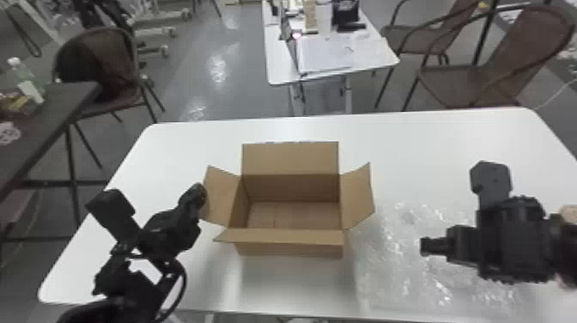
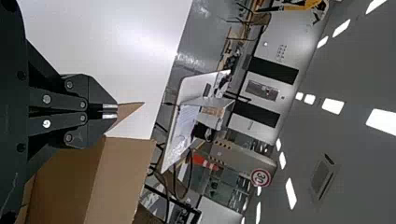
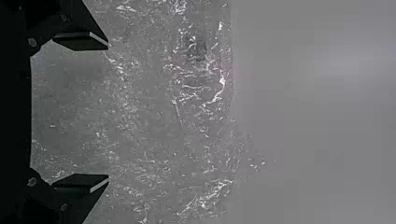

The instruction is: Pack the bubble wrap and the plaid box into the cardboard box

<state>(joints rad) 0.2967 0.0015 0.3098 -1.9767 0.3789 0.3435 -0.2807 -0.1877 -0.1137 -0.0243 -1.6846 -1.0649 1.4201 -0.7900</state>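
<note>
The cardboard box stands upright on the white table with its flaps spread and its inside bare. Clear bubble wrap lies flat to its right. Over the wrap's right part is my right gripper; in the right wrist view this gripper is open, its fingers wide apart above the bubble wrap. My left gripper is at the box's left flap. In the left wrist view that gripper is shut on the edge of that flap, and the cardboard box is close by.
The white table has bare surface behind the box and at its back right. A dark table with a bottle stands at the left, and another white table with papers stands farther back. Brown chairs are behind the work table.
</note>
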